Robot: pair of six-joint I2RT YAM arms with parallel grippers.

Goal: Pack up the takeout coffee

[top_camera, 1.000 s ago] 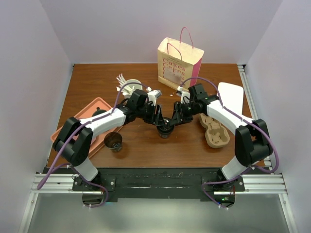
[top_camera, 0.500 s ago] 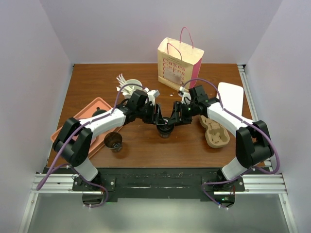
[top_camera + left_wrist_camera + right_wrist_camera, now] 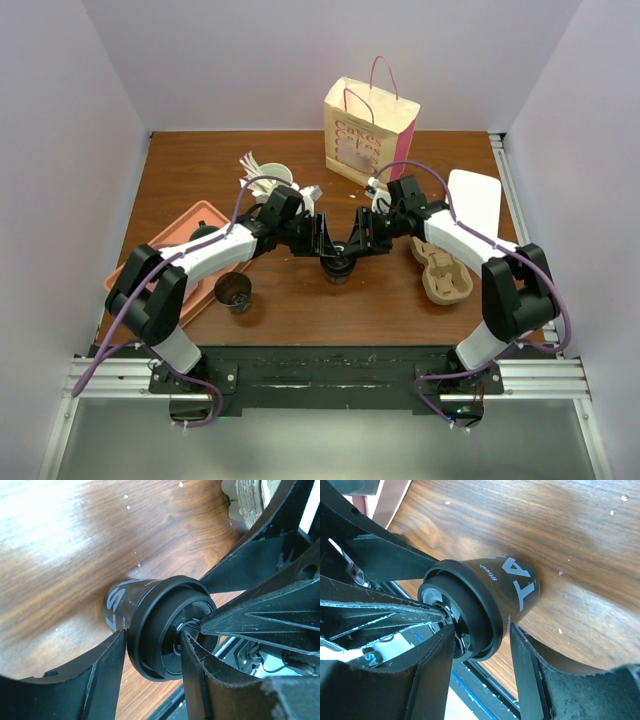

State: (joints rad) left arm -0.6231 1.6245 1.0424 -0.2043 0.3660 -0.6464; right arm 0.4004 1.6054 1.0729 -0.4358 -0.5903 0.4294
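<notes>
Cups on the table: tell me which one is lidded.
The takeout coffee between the left gripper and right gripper: black lid on. The dark cup by the orange tray is open; the white cup holds stirrers.

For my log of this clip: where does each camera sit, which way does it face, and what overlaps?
Top external: fixed above and behind the bases, looking down at the table; both arms show, left claw and right claw meeting at the takeout coffee.
Left wrist: on the left arm, looking along its own fingers flanking the lid.
Right wrist: mirrored from the right arm, own fingers flanking the same lid.
Shared: each wrist view also catches the opposite claw's fingers.
</notes>
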